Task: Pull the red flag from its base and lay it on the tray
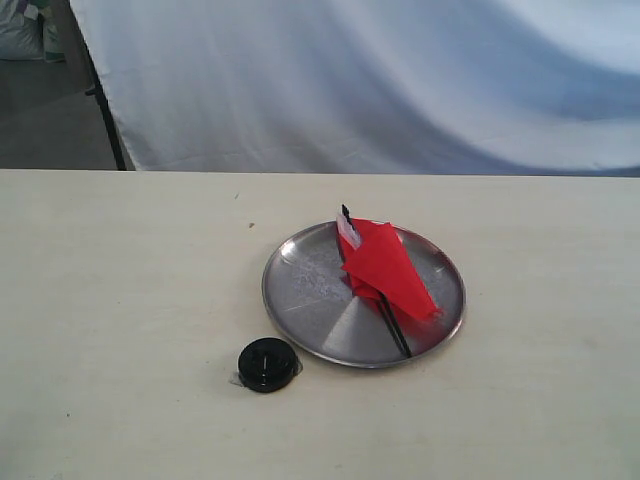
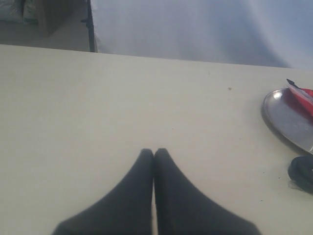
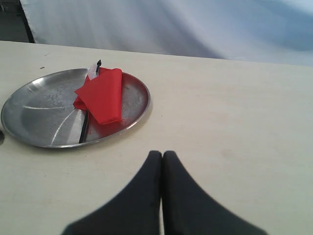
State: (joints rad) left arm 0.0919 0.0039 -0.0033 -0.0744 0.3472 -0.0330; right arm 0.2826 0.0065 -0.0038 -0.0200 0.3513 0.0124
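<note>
The red flag (image 1: 385,265) lies flat in the silver tray (image 1: 300,290), its black pole running across the plate with the pointed tip at the far rim. The black base (image 1: 267,364) stands alone on the table just in front of the tray's left side. Neither arm shows in the exterior view. My left gripper (image 2: 154,152) is shut and empty over bare table, with the tray (image 2: 281,117), the flag (image 2: 304,95) and the base (image 2: 303,172) at the picture's edge. My right gripper (image 3: 162,154) is shut and empty, a short way from the tray (image 3: 39,112) and flag (image 3: 102,95).
The table (image 1: 120,300) is a pale cream surface. A white cloth backdrop (image 1: 400,80) hangs behind its far edge, with a dark stand leg (image 1: 105,110) at the back left.
</note>
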